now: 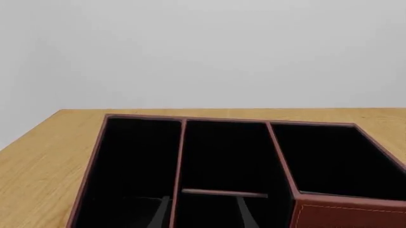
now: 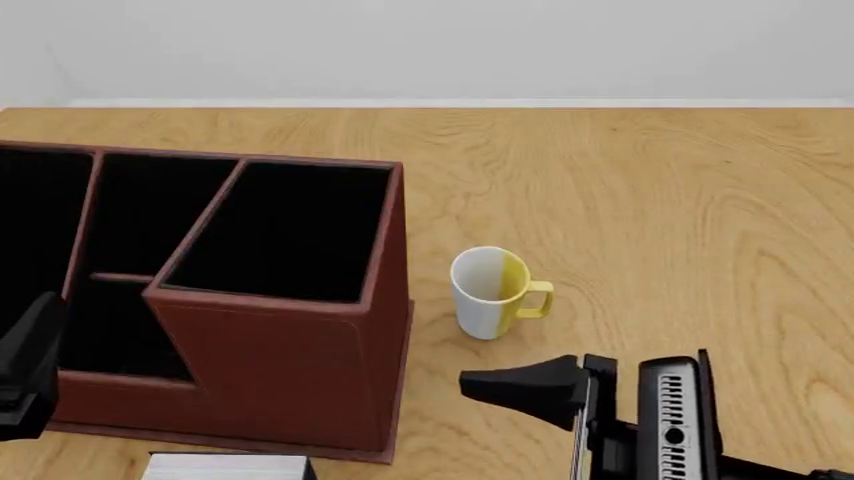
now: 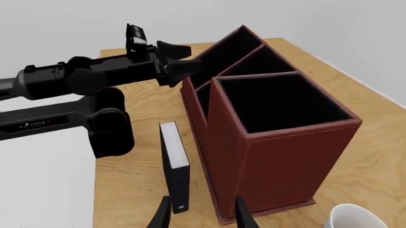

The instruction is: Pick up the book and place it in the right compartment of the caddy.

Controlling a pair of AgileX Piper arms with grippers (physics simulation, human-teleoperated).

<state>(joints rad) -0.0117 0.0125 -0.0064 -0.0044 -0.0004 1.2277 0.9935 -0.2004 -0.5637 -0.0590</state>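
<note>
Approach step: my right hand [image 3: 201, 214], fingers apart and empty, lines up on the book [image 3: 174, 168] beside the caddy [image 3: 279, 156]; next, close in and grip it

Simulated tabletop test scene, not a lived-in room: light wood-grain table [image 2: 667, 200] against blank pale walls [image 2: 427, 45], flat rendered surfaces, holding only a leather-look caddy [image 2: 287, 370], a mug [image 2: 487, 292] and a book [image 3: 174, 164].
</note>
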